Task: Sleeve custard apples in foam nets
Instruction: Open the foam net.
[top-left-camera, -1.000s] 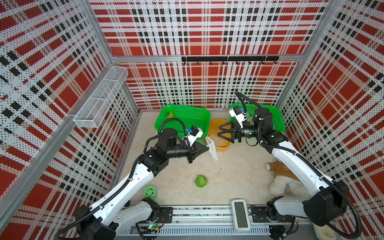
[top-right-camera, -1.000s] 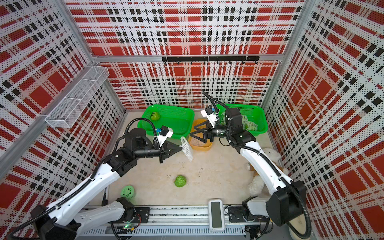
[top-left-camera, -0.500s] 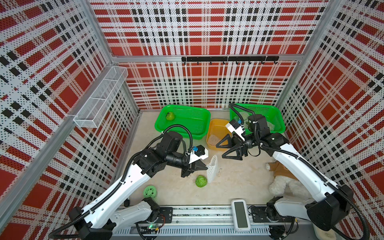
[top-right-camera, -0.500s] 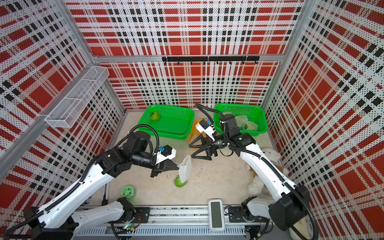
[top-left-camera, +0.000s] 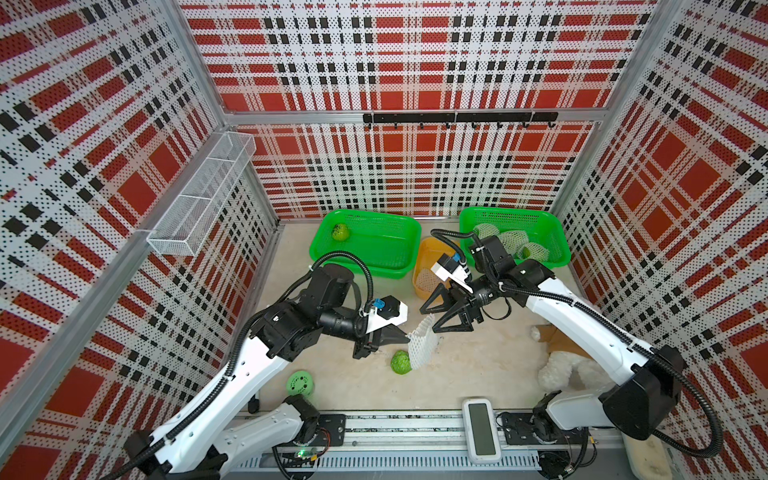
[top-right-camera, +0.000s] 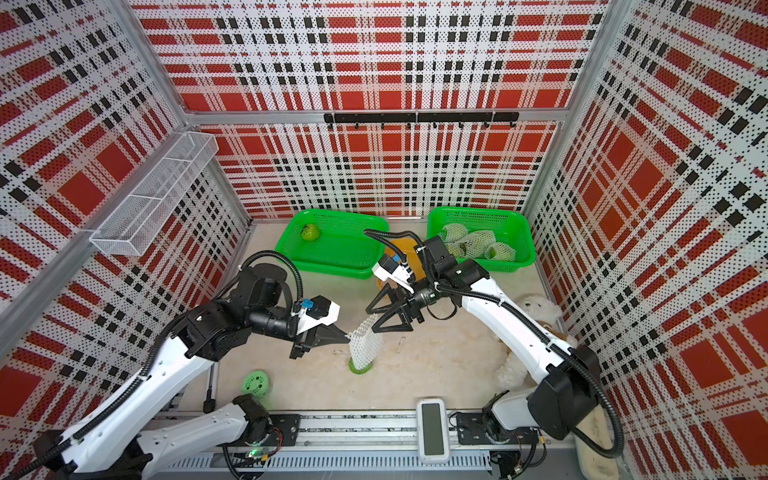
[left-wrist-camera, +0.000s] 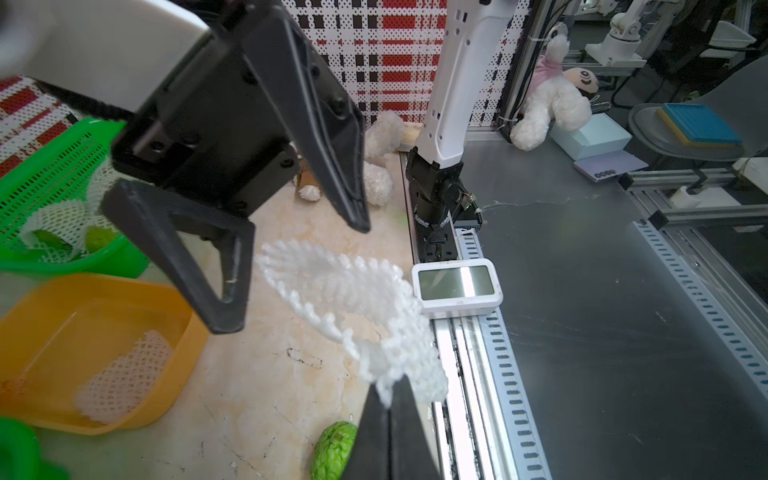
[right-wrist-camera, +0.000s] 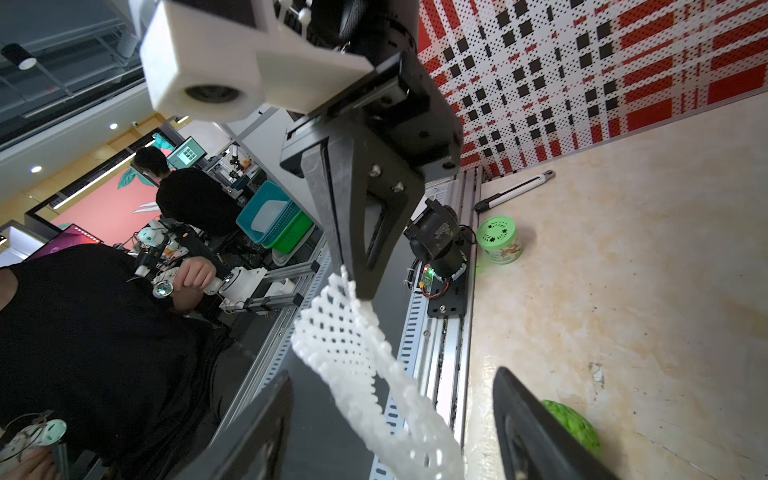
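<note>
White foam net (top-left-camera: 422, 345) at centre frame, custard apple (top-left-camera: 400, 362) just beside its lower end.
My left gripper (top-left-camera: 404, 335) is clenched on the net's edge; my right gripper (top-left-camera: 428, 321) stands spread at its upper rim.

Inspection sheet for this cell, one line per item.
Surface: beige tabletop, scuffed.
Job's things: foam net hanging near a bare custard apple; another apple in left green basket; sleeved apples in right green basket; spare net in orange tub.
Clutter: green perforated container, white plush toy, white display device.
End effectors: left end effector shut on foam net; right end effector open at its rim.
Cables: black corrugated conduits looping clear of the net.
Surroundings: plaid perforated walls, wire shelf, hook rail.
</note>
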